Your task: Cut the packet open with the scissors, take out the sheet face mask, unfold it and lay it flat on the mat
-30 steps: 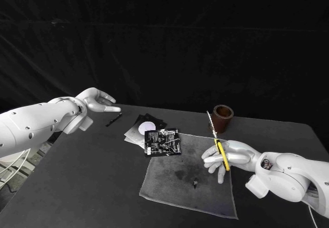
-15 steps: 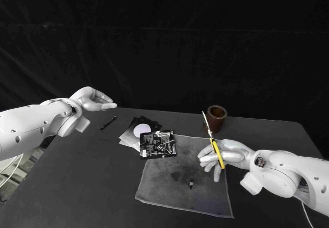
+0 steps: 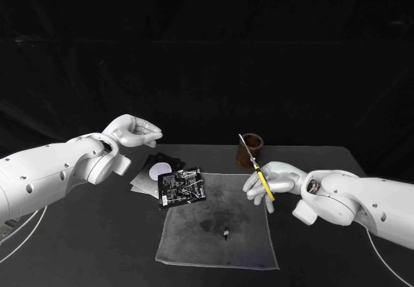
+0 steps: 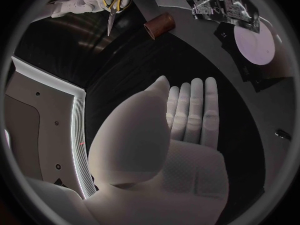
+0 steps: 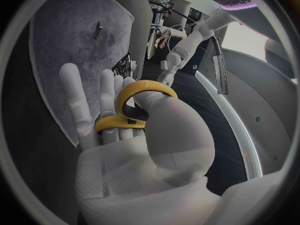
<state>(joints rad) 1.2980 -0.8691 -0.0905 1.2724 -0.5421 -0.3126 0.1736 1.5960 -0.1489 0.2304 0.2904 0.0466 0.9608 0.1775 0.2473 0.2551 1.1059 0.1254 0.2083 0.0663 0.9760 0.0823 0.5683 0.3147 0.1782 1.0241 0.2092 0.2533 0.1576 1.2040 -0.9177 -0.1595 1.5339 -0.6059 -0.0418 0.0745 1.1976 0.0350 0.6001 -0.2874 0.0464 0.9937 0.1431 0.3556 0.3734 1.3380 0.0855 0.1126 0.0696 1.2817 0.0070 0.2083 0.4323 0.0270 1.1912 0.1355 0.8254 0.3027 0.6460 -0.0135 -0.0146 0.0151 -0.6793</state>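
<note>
The packet (image 3: 181, 186) lies uncut on the far left corner of the mat (image 3: 220, 236), and neither hand touches it. My right hand (image 3: 277, 178) grips the scissors (image 3: 263, 181) by their yellow handles, blades up, at the mat's right edge, much as a second ago. My left hand (image 3: 136, 130) has changed: its fingers, spread before, are now drawn in on nothing, and it hangs nearer the packet. I judge lifting the packet comes next, then the cut.

Black table (image 3: 78, 239); grey mat (image 3: 216, 239) lies flat on it; brown cup (image 3: 249, 152) stands beyond; pile of packets (image 3: 181, 186) overlaps the mat's corner.
</note>
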